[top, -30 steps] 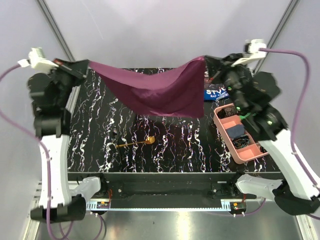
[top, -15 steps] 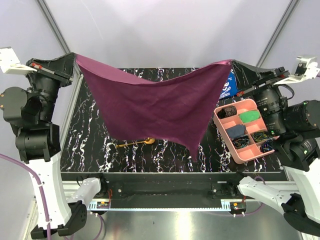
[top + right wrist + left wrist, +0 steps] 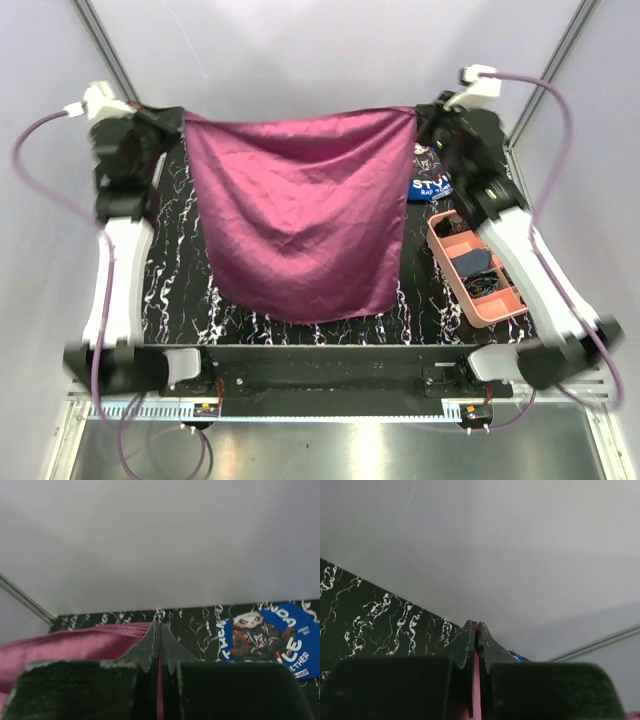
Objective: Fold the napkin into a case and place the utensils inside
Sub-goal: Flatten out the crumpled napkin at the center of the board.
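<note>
One plum-purple napkin [image 3: 300, 220] hung unfolded as a single flat sheet above the black, white-veined worktop [image 3: 175, 290], stretched between two claws by its two top corners. The left claw [image 3: 180, 118] was pressed together on the left corner; its wrist view showed a thin pink strip of cloth [image 3: 476, 690] nipped between the two fingers [image 3: 465, 645]. The right claw [image 3: 415, 115] likewise pinched the right corner, with the shiny hem [image 3: 75, 642] running off to the side. One pink tray [image 3: 497, 319] with compartments holding dark bits sat at the right of the worktop. One blue cloth [image 3: 430, 188] lay behind it, showing white letters "STY"; the right wrist view showed a cartoon figure on it and fragments reading "CE" and "ETHER" [image 3: 270, 640].
</note>
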Controlling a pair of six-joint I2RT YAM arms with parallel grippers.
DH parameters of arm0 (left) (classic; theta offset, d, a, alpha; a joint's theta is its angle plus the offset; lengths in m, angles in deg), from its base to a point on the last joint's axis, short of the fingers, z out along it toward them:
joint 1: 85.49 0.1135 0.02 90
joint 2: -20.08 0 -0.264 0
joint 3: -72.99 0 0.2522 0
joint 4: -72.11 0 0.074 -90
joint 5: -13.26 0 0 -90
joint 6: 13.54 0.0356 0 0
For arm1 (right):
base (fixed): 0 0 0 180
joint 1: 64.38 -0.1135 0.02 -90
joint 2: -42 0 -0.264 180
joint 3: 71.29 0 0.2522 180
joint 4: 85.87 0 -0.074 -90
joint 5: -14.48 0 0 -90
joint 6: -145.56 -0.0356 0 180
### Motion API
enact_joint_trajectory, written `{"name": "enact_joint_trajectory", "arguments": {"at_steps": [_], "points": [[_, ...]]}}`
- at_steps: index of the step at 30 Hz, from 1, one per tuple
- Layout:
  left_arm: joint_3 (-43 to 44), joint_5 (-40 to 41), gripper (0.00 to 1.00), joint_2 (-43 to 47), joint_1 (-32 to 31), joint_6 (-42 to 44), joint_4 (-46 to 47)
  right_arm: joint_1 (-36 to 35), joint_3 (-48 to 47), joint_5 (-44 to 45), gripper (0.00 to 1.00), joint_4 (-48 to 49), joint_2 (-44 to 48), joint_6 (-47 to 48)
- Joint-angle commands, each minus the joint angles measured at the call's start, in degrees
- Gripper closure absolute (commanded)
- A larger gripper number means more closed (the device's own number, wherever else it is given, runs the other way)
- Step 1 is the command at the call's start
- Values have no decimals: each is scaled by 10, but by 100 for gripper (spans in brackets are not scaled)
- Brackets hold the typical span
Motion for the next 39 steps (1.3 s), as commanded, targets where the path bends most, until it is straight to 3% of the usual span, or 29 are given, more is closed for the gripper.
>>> {"name": "enact_joint_trajectory", "arguments": {"at_steps": [1, 4, 8, 10, 12, 18, 28, 31, 32, 33, 35, 37, 38, 39], "points": [[45, 13, 100, -160, -9, -6, 123, 79, -36, -93, 100, 93, -151, -24], [157, -37, 100, -360, -9, -18, 136, 126, -130, -148, 100, 102, -303, -45], [304, -62, 100, -537, -11, -27, 142, 160, -258, -195, 100, 94, -495, -53], [382, -71, 100, -612, -15, -28, 139, 170, -327, -211, 100, 83, -542, -62], [414, -57, 100, -646, -19, -24, 145, 176, -409, -218, 100, 46, -613, -65], [406, -44, 100, -694, -26, -38, 209, 177, -588, -248, 100, -20, -752, -80], [406, -16, 97, -722, -26, -35, 260, 178, -637, -240, 100, -7, -819, -115], [427, -1, 94, -743, -26, -42, 266, 179, -675, -218, 94, -10, -850, -117], [444, 9, 83, -750, -26, -44, 262, 181, -685, -216, 90, -9, -855, -119], [453, 16, 71, -759, -26, -49, 245, 180, -701, -213, 75, -7, -860, -123], [482, 29, 41, -766, -26, -44, 220, 180, -722, -192, 56, -7, -870, -121], [491, 38, 31, -755, -26, -29, 155, 181, -740, -179, 48, -48, -866, -116], [486, 47, 15, -744, -26, 0, 133, 181, -739, -171, 45, -68, -857, -108], [479, 57, 11, -711, -30, 15, 78, 181, -726, -161, 34, -99, -822, -104]]}}
